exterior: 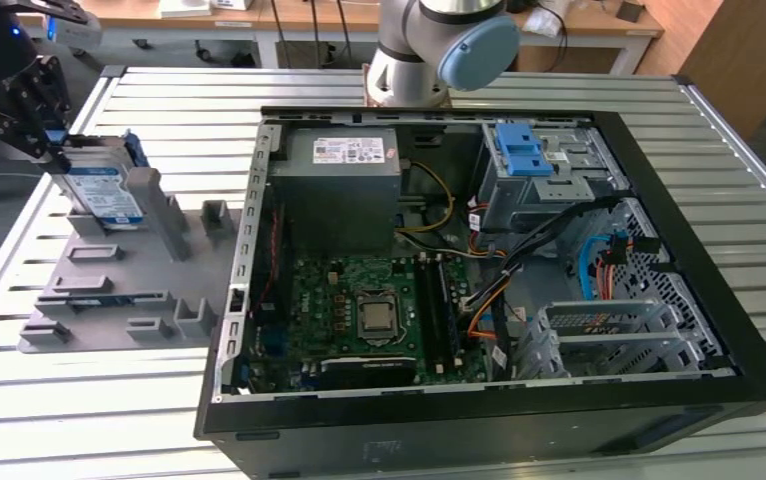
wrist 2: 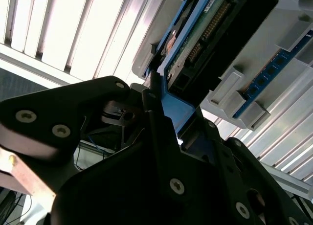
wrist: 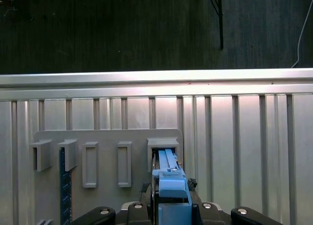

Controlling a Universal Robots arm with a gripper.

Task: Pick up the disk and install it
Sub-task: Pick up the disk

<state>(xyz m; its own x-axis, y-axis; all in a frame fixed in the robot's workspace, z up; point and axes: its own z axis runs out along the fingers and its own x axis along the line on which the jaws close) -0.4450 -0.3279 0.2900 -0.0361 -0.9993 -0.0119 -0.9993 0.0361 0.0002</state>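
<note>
The disk, silver with a blue-and-white label and a blue carrier frame, stands tilted in a slot of the grey holder plate at the exterior view's left. My gripper sits at the disk's upper end, shut on it. In the second wrist view the black fingers flank the carrier's blue edge of the disk, whose green circuit board faces the camera. In the first wrist view the blue edge of the disk runs between the jaws of the gripper into the holder's slot.
An open black computer case lies on the slatted metal table, with a grey power supply, a motherboard and a drive cage with blue latches. The arm's base stands behind the case. The holder plate carries a blue memory stick.
</note>
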